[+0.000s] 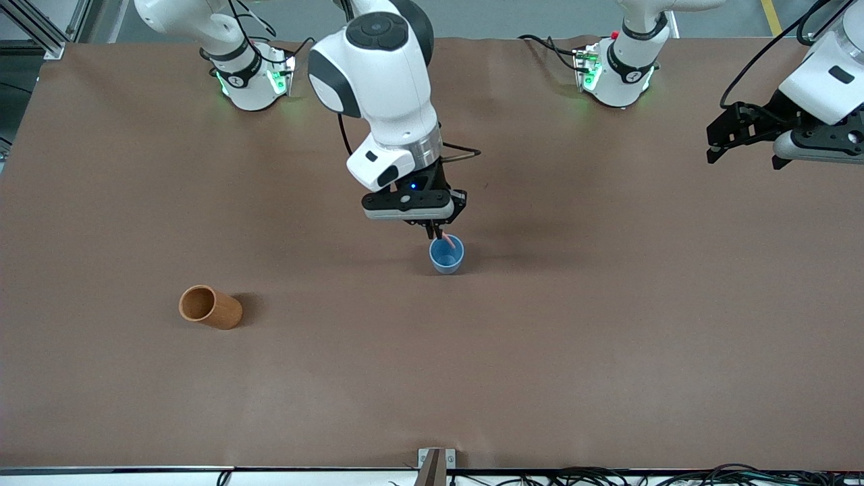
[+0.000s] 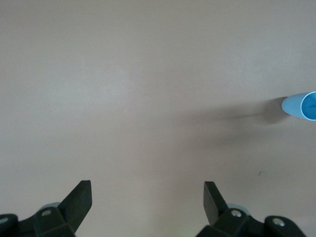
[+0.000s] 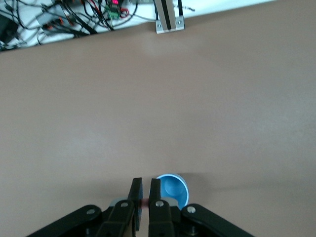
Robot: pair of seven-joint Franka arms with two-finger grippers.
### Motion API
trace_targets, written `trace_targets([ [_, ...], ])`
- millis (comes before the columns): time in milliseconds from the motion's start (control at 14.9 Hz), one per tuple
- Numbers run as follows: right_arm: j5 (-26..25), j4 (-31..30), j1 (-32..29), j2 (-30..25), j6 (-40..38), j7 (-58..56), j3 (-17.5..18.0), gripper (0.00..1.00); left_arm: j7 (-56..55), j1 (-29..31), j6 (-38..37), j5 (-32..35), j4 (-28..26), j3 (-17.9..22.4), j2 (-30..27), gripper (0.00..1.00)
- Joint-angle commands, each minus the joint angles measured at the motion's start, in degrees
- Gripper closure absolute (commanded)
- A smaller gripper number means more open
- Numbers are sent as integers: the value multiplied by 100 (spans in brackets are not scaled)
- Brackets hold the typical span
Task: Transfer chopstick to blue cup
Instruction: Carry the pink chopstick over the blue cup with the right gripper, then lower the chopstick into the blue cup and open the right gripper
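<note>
The blue cup [image 1: 446, 255] stands upright near the middle of the brown table [image 1: 540, 351]. My right gripper [image 1: 432, 231] hangs well above the cup's rim, shut on the pink chopstick [image 1: 445, 240]. The stick slants down toward the cup's mouth. In the right wrist view the fingers [image 3: 135, 195] pinch a sliver of pink chopstick [image 3: 144, 202], with the blue cup [image 3: 174, 190] on the table below them. My left gripper [image 1: 786, 158] waits open over the left arm's end of the table. Its wrist view shows it, the left gripper [image 2: 147, 190], with nothing held and the blue cup [image 2: 302, 105] far off.
An orange-brown cup [image 1: 210, 307] sits toward the right arm's end, nearer the front camera than the blue cup. A metal bracket [image 1: 436, 462] and cables [image 3: 74, 15] line the table's front edge.
</note>
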Motion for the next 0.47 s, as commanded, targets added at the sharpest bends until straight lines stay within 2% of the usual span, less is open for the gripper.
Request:
trace_targets([
  [0, -252, -371, 130, -137, 50, 129, -71, 100, 179, 83, -18, -99, 103, -7, 49, 0],
  [403, -420, -469, 165, 55, 102, 155, -71, 98, 109, 75, -18, -143, 130, 20, 111, 0],
])
